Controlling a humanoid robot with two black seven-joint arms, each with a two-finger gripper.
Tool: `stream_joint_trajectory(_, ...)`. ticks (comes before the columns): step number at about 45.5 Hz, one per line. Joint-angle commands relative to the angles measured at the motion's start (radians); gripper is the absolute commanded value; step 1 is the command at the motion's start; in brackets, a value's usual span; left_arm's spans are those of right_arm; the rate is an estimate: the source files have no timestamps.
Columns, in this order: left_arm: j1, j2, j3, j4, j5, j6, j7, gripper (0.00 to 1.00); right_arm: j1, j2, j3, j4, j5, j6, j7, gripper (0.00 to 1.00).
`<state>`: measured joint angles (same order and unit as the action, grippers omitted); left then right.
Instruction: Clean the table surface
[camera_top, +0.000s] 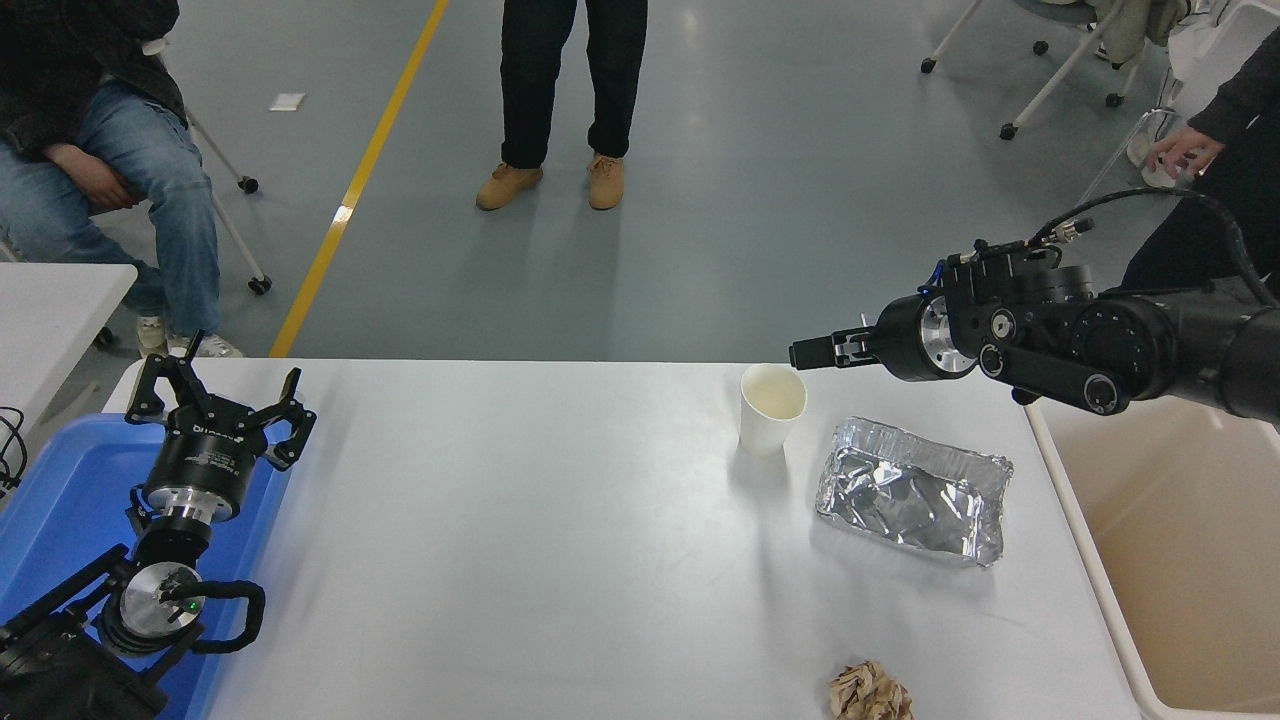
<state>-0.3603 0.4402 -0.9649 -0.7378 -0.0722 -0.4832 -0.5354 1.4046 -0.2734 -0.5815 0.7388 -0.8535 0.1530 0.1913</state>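
Observation:
The table surface (520, 540) is a wide white top. On it stand a white paper cup (770, 408), a crumpled foil tray (912, 490) to the cup's right, and a ball of crumpled brown paper (870, 692) at the front edge. My right gripper (803, 354) reaches in from the right, held in the air just above and to the right of the cup's rim, holding nothing that I can see. It is seen side-on. My left gripper (215, 395) is parked open and empty at the lower left.
A beige plastic bin (1190, 560) stands against the table's right end. A blue tray (60, 500) lies under the left arm. A smaller white table's corner (50, 300) shows at the left. People stand and sit beyond the far edge.

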Motion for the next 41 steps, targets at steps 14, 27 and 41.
stream_joint_trajectory(14,0.0,0.0,0.0,0.0,0.0,0.0,0.0,0.99,-0.121,0.128,-0.001,-0.17,0.034,-0.018,0.005,0.89)
stream_joint_trajectory(27,0.0,0.0,0.0,0.0,0.0,0.0,0.0,0.99,-0.161,0.181,-0.001,-0.239,0.034,-0.018,0.005,0.89)
stream_joint_trajectory(41,0.0,0.0,0.0,0.0,0.0,0.0,0.0,0.99,-0.184,0.22,0.0,-0.311,0.034,-0.018,0.014,0.88)
